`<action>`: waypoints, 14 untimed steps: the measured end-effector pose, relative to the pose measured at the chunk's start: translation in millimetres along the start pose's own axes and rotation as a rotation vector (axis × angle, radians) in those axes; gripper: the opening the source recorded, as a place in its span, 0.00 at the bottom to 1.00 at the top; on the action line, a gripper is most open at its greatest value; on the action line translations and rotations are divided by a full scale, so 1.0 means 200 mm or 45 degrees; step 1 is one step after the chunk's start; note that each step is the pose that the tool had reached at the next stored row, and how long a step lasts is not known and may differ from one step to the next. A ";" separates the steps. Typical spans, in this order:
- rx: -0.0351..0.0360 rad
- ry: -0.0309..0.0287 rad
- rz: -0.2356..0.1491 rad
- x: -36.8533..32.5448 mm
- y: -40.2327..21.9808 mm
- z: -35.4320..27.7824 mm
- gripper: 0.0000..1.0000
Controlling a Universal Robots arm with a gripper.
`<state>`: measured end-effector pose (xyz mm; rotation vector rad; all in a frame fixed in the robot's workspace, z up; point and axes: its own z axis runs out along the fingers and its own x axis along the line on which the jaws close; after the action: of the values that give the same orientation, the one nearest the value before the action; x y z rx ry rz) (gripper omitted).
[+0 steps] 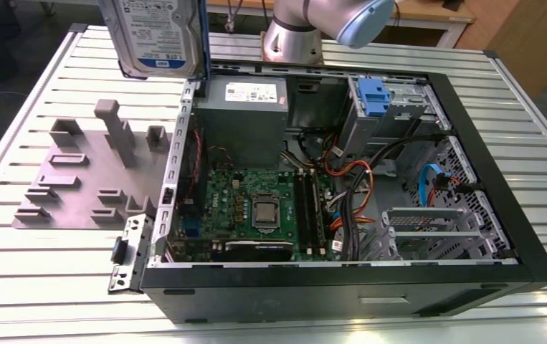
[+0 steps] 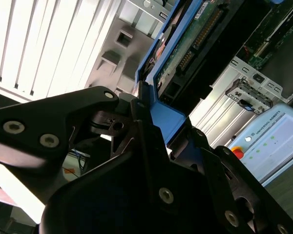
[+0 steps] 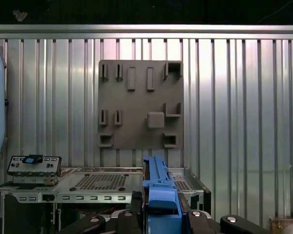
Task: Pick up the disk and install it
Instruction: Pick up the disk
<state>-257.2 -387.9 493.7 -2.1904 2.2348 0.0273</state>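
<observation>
Up over the counter (image 1: 541, 143) beside the open computer case (image 1: 302, 301), the hand (image 2: 154, 126) clamps the disk (image 1: 153, 36) by its blue carrier (image 3: 160, 197), apparently edge-on, so a knock on the case wall could twist it loose.

Exterior view: high, angled down across the slatted bench (image 1: 24, 107) onto the open case (image 1: 350, 294), fairly near. First wrist view: looks past my claw (image 3: 161, 212) straight at the grey fixture plate (image 3: 136, 131), farther off. Second wrist view: tight on my claw. All share the disk (image 1: 153, 36).
</observation>
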 end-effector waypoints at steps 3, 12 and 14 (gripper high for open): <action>-0.0001 0.0001 0.000 0.000 -0.019 0.000 0.36; 0.0000 0.0000 0.000 0.022 -0.021 -0.001 0.36; 0.0001 -0.0001 0.000 0.042 -0.022 -0.001 0.36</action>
<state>-253.0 -396.4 493.7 -2.1904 2.2347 0.0273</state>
